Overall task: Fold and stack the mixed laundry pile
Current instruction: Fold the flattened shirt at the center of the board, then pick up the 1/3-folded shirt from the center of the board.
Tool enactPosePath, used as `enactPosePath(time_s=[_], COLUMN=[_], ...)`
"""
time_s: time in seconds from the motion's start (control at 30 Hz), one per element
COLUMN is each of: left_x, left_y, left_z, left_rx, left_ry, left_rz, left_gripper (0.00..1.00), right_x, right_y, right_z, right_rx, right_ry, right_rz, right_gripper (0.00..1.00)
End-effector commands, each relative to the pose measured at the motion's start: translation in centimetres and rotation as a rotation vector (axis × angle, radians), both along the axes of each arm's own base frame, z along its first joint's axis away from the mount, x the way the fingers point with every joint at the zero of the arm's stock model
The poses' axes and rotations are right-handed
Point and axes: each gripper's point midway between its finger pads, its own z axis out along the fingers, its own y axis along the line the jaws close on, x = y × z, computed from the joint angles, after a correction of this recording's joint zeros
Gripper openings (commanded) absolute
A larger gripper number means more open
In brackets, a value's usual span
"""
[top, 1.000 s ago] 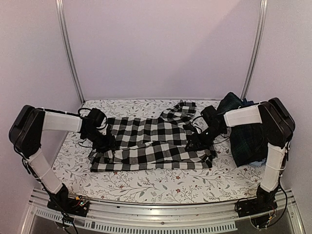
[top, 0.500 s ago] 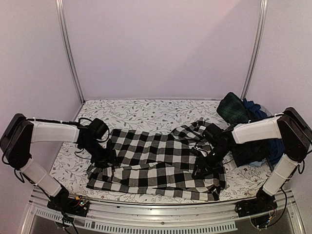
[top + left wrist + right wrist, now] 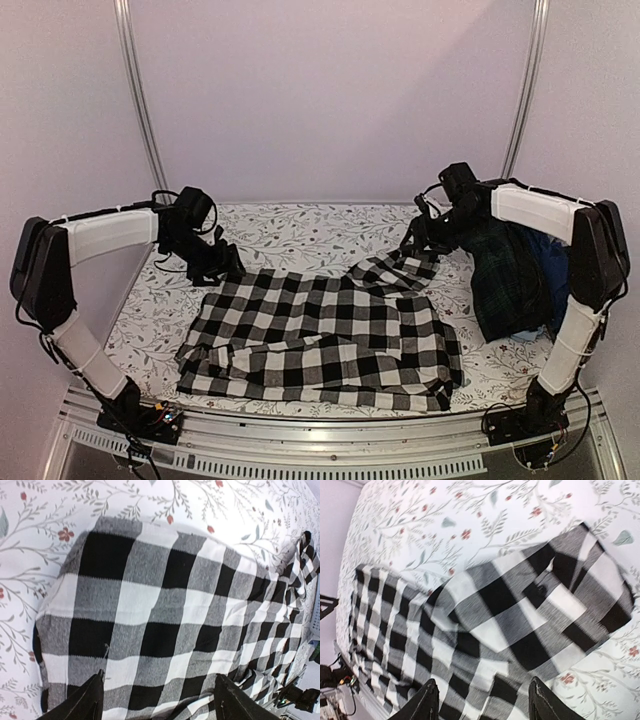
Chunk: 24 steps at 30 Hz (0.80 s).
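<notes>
Checked shirt [image 3: 320, 335]: lying spread mid-table on the floral covering [image 3: 290, 228], near hem doubled over, apparently being laid out for folding. Left gripper [image 3: 159, 677]: hovering over the shirt's far left corner, jaws standing wide apart, gripping nothing. Right gripper [image 3: 481, 682]: hovering above the rumpled far right sleeve, jaws less widely parted and empty, probably lining up to straighten it. Dark plaid garment [image 3: 510, 275]: waiting heaped at the right edge.

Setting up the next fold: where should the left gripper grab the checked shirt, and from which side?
Pinch the far-left corner of the checked shirt, coming down from above. It lies flat on the floral covering with both edges exposed, right by the open left gripper.
</notes>
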Motion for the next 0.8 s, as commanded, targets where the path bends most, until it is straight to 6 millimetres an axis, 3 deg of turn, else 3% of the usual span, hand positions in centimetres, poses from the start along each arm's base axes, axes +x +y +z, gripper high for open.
enactPosePath(time_s=[0.0, 0.07, 0.2, 0.33, 0.57, 0.77], left_x=[2.4, 3.1, 3.4, 3.4, 3.6, 4.1], left_y=[0.1, -0.1, -0.1, 0.0, -0.2, -0.3], left_z=[0.3, 0.5, 0.1, 0.0, -1.2, -1.8], left_rx=[0.000, -0.004, -0.001, -0.005, -0.005, -0.003], left_ry=[-0.038, -0.050, -0.043, -0.043, -0.022, -0.015], left_rz=[-0.014, -0.017, -0.019, -0.017, -0.022, -0.030], left_gripper=[0.75, 0.75, 0.75, 0.76, 0.76, 0.76], right_x=[4.2, 5.5, 6.7, 5.8, 4.7, 5.4], right_y=[-2.7, -2.9, -4.0, -5.1, -5.9, -5.3], right_z=[-2.4, -2.9, -5.7, -8.2, -9.9, -12.4], right_rx=[-0.169, -0.216, -0.332, -0.398, -0.419, -0.415], right_ry=[-0.012, -0.014, 0.032, 0.090, 0.112, 0.136], right_rz=[-0.128, -0.135, -0.136, -0.143, -0.174, -0.145], right_gripper=[0.62, 0.62, 0.63, 0.63, 0.71, 0.61])
